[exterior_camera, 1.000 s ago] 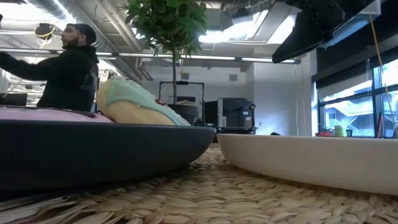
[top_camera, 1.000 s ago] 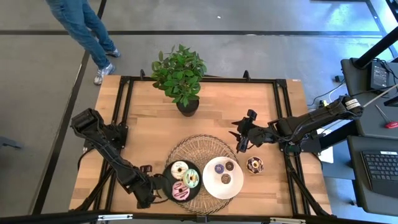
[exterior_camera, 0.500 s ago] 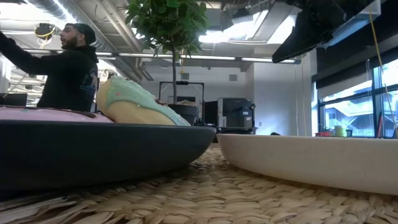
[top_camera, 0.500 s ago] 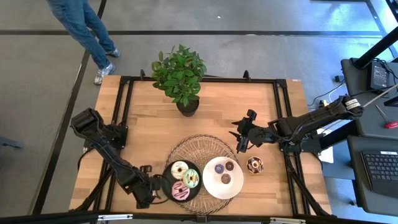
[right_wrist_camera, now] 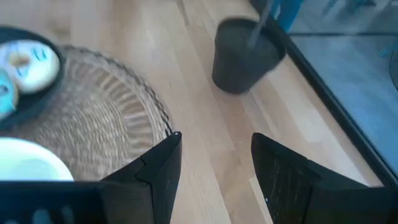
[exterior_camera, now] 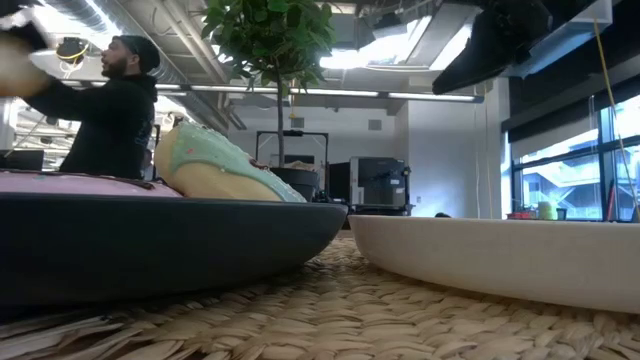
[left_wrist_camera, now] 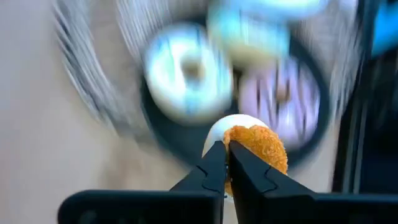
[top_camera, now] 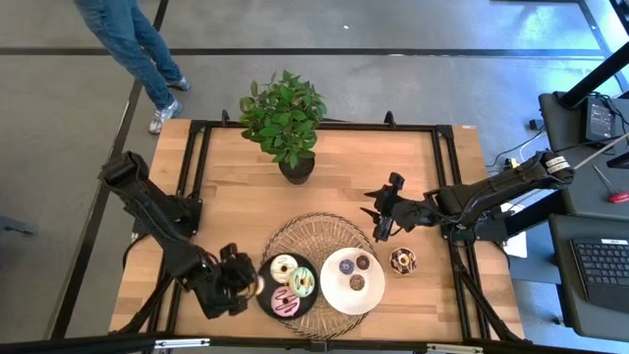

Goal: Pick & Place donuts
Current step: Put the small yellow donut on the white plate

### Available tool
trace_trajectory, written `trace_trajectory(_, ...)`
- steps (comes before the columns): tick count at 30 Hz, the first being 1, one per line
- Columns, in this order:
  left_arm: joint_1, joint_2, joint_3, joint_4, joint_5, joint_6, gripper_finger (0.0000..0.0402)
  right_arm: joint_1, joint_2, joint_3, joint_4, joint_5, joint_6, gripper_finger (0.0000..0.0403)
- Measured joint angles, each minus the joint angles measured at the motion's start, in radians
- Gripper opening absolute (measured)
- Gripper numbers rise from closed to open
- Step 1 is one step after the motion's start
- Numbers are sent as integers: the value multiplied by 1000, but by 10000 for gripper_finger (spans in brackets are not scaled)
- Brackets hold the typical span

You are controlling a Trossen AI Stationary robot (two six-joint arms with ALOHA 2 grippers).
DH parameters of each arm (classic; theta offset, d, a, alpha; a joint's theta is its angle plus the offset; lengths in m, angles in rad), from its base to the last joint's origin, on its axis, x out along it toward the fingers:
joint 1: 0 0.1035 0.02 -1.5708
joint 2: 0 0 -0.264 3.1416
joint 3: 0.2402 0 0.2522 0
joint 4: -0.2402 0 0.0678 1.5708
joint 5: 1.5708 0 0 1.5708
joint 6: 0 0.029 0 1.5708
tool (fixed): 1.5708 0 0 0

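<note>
My left gripper point(top_camera: 246, 280) is shut on an orange mini donut point(left_wrist_camera: 256, 148) just left of the black plate point(top_camera: 267, 300). That plate holds a cream-white donut point(top_camera: 283, 267), a mint-green donut point(top_camera: 302, 282) and a pink donut point(top_camera: 285, 303). The white plate point(top_camera: 329, 295) holds a purple mini point(top_camera: 346, 265) and brown minis point(top_camera: 363, 263). A sprinkled chocolate donut point(top_camera: 403, 261) lies flat on the table, right of the white plate. My right gripper point(top_camera: 379, 222) is open and empty, above the table beyond the white plate. My left gripper pinches the orange mini donut by its edge point(left_wrist_camera: 239, 144) between its two fingertips point(left_wrist_camera: 214, 163). Most of the donut sticks out past the tips. It is lifted clear, above the table beside the black plate.
Both plates sit on a round woven mat point(top_camera: 319, 231). A potted plant point(top_camera: 285, 118) stands at the far middle of the table; its pot also shows in the right wrist view point(right_wrist_camera: 245, 53). A person point(top_camera: 138, 39) stands beyond the far left corner.
My left gripper has risen and gone a little toward the table's far edge, beside the black plate, and the arm has swung with it. My right arm has kept still.
</note>
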Motion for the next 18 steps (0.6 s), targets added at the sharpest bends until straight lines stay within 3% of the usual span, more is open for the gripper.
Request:
trace_trajectory(3,14,-41,1,16,-221,32,12,0,0,0,55,0,-36,195)
trace_trajectory(5,39,-48,1,31,-307,77,13,0,1,0,92,-1,-61,195)
trace_trajectory(10,137,-11,1,141,-367,312,14,0,49,0,193,-1,-113,195)
trace_trajectory(18,325,75,2,527,-574,720,14,-2,164,0,383,-1,-277,195)
